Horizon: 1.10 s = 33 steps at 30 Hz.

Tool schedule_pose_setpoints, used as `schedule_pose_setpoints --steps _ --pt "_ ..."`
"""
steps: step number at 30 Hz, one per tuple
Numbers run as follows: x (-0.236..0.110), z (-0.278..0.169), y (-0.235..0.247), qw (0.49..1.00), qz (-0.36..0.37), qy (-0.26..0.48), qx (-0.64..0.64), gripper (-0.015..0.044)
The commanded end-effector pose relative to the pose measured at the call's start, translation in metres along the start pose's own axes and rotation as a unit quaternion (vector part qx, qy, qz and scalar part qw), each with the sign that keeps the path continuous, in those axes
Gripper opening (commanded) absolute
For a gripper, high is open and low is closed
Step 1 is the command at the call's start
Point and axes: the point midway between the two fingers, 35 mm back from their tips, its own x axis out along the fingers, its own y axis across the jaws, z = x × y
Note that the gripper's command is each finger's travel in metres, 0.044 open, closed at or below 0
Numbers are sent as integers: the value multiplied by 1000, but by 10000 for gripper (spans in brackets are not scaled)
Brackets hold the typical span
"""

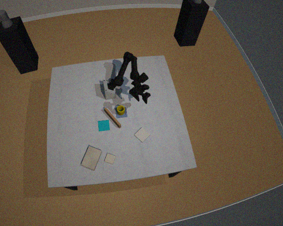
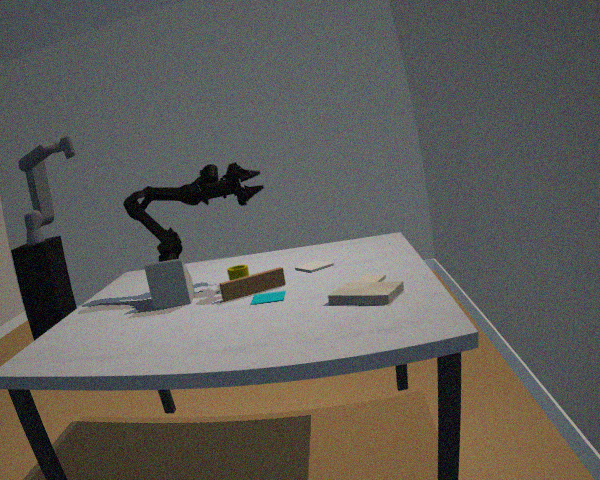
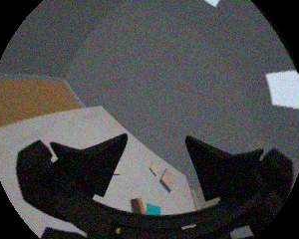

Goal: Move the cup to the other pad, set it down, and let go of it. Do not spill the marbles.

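A yellow cup (image 1: 120, 108) (image 2: 237, 271) stands upright on a dark blue pad (image 1: 123, 115); the marbles inside are too small to make out. The teal pad (image 1: 104, 125) (image 2: 267, 297) (image 3: 152, 210) lies to its front left, across a wooden bar (image 1: 112, 117) (image 2: 252, 283) that lies between them. My gripper (image 1: 141, 97) (image 2: 253, 180) (image 3: 156, 138) is open and empty. It hangs high above the table, behind and to the right of the cup, pointing almost level outward.
A grey box (image 1: 104, 90) (image 2: 168, 283) stands by the arm's base. Flat beige slabs lie on the white table (image 1: 70, 117): one (image 1: 142, 134) (image 2: 314, 266) at mid right, a larger one (image 1: 91, 157) (image 2: 365, 292) and a small one (image 1: 110, 157) near the front.
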Motion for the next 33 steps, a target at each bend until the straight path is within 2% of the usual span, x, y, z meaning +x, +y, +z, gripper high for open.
schedule_pose_setpoints --steps 1,2,4,8,9,13,16,18,33 --pt "2 -5 0 1000 1 11 3 374" --pt "6 -20 -2 999 5 42 12 348" --pt "13 -75 -7 985 11 160 56 295" --pt "-8 -174 -16 905 -2 384 183 190" --pt "-20 -196 -16 870 -12 438 224 167" --pt "-75 -249 -9 692 -66 605 388 167" --pt "-113 -260 4 516 -119 682 503 167" --pt "-126 -258 9 434 -143 702 546 167" --pt "-121 -264 15 424 -147 703 551 167"
